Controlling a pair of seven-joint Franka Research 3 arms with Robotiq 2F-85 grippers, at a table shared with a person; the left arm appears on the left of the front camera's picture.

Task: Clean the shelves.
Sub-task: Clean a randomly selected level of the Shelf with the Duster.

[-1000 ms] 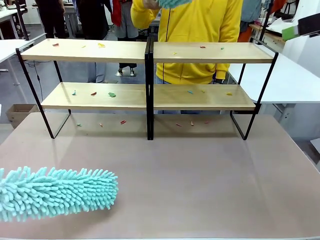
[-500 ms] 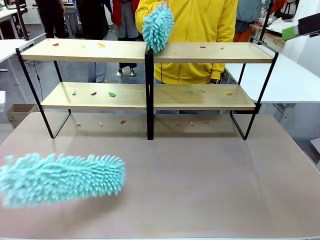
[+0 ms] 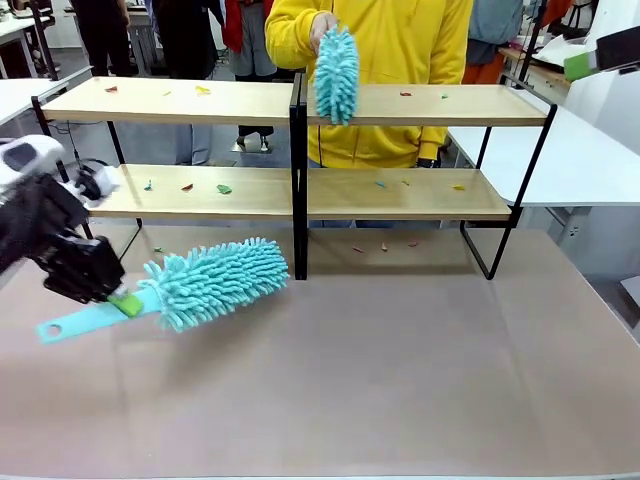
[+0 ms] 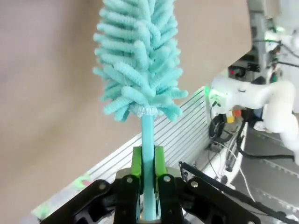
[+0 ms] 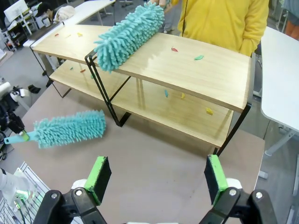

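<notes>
While the left pincer (image 3: 124,302) is clamped tight on the flat handle of a teal duster (image 3: 215,280), its fluffy head hangs low over the surface (image 3: 420,370), near the left front of the shelves (image 3: 420,195) at the far side. The right pincer (image 5: 156,175) gapes wide, holding nothing. A person's hand (image 3: 322,30) holds a second duster (image 3: 337,75) at the top board by the centre post.

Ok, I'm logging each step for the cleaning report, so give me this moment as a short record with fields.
left gripper: shut on the handle of the teal duster, head over the table
right gripper: open, holding nothing
person's hand: holds a second duster over the top board, by the centre post
shelves: small coloured scraps on both tiers
</notes>
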